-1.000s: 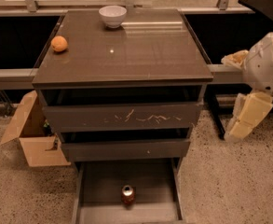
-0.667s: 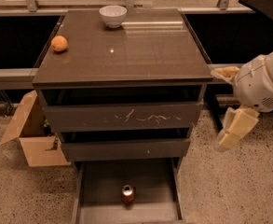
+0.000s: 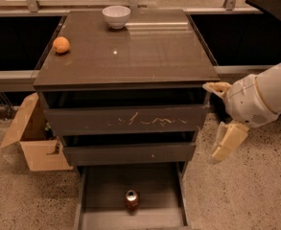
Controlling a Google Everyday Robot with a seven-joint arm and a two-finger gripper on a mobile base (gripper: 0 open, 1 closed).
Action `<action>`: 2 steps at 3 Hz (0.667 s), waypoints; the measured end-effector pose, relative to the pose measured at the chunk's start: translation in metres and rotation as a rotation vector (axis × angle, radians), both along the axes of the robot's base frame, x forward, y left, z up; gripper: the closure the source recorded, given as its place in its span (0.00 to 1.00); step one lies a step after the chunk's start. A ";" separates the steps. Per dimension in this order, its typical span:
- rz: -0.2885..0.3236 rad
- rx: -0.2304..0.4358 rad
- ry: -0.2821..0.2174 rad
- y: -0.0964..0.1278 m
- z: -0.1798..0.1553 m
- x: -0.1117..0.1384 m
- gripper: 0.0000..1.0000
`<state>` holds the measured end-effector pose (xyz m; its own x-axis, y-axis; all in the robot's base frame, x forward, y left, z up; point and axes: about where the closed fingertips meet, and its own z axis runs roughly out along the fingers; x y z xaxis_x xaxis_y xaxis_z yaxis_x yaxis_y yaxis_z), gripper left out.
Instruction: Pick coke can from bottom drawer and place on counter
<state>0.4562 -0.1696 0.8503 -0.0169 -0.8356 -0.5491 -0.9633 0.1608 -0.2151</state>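
One small red cylindrical drink can (image 3: pixel 132 199) with a silver top, low in the frame's centre; three dark grey-brown cabinet drawers, the lowest being the pulled-out bottom drawer (image 3: pixel 106 186) that holds the can; one glossy dark grey-brown tabletop (image 3: pixel 145 56); on it one round orange fruit (image 3: pixel 61 45) at upper left and one white ceramic bowl (image 3: pixel 116 16) at top centre; one open brown cardboard box (image 3: pixel 32 138) at left; one cream-coloured end effector (image 3: pixel 212 122) at the right of the frame, beside the cabinet, with two fingers (image 3: pixel 228 140) spread apart.

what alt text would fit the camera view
A can stands in the open bottom drawer of a cabinet. The open end effector hangs to the cabinet's right. An orange and bowl sit on the counter.
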 end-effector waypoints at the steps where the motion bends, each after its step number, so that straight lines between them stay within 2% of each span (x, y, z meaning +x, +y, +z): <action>1: 0.017 0.047 0.004 0.011 -0.021 0.003 0.00; 2: 0.043 0.135 0.007 0.029 -0.065 0.003 0.00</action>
